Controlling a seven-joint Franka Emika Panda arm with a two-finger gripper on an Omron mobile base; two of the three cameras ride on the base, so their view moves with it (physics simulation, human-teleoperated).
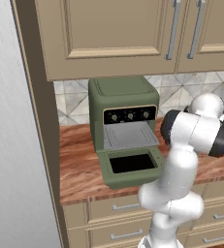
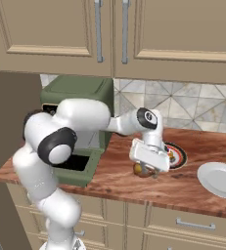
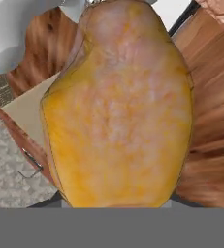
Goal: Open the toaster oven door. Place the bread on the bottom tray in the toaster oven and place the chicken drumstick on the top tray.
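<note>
Your jaws [image 2: 145,171] grasp the chicken drumstick [image 3: 118,106] just above the wooden surface [image 2: 183,188]. Toaster oven [image 1: 123,109] at your left, its door [image 1: 131,164] folded down to the surface's front edge. White plate [image 2: 221,178] well right.

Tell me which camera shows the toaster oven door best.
The left base view: the toaster oven door lies folded down and fully visible, its dark window facing up. In the right base view, the arm hides only its left part. The hand view shows the chicken drumstick instead.
</note>
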